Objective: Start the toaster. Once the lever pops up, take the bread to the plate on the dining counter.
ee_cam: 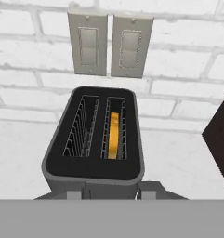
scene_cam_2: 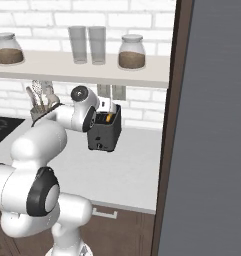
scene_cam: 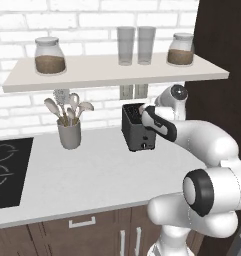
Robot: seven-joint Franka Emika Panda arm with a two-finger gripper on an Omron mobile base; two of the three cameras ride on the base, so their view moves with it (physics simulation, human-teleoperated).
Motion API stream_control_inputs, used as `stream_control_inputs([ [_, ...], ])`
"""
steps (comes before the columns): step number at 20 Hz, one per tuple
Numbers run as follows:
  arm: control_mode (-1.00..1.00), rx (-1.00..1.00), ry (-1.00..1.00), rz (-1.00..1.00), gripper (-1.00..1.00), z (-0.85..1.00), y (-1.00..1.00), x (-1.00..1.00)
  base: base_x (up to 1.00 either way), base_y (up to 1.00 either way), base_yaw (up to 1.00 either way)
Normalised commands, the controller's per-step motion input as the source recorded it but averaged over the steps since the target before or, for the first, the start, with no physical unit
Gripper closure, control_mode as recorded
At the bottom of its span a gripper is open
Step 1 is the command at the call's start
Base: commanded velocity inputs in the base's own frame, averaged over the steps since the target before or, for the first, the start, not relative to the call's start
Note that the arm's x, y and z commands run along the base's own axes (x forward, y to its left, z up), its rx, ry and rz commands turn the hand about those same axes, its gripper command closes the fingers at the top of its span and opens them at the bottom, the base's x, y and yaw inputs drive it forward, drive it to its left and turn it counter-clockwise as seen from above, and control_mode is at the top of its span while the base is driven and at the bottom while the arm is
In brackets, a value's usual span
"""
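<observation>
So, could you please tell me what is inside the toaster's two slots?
The boxy dark grey toaster holds one yellow-tan bread slice upright in its right slot; the left slot shows only wire guides. The slice's lower part is hidden.

Above the toaster (scene_cam: pixel 137 127) a shelf (scene_cam: pixel 112 72) caps the headroom; the brick wall with two switch plates (ee_cam: pixel 109 45) closes the far side. Bare worktop (scene_cam: pixel 92 172) lies near and left, up to the utensil cup (scene_cam: pixel 69 132). A dark tall cabinet (scene_cam_2: pixel 212 125) blocks the right.

Bread (ee_cam: pixel 113 135) in toaster (ee_cam: pixel 92 169) (right slot)
</observation>
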Motion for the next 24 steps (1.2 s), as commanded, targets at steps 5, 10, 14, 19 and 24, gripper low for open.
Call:
stream_control_inputs([
  [5, -1.0, 0.0, 0.0, 0.0, -1.0, 0.0, 0.0, 0.04, 0.0, 0.0, 0.0],
  [10, -1.0, 0.0, 0.0, 0.0, -1.0, 0.0, 0.0, 0.06, 0.0, 0.0, 0.0],
  [14, -1.0, 0.0, 0.0, 0.0, -1.0, 0.0, 0.0, 0.04, 0.0, 0.0, 0.0],
  [19, -1.0, 0.0, 0.0, 0.0, -1.0, -0.05, 0.0, 0.04, 0.0, 0.0, 0.0],
  [24, -1.0, 0.0, 0.0, 0.0, -1.0, -0.1, 0.0, 0.03, 0.0, 0.0, 0.0],
])
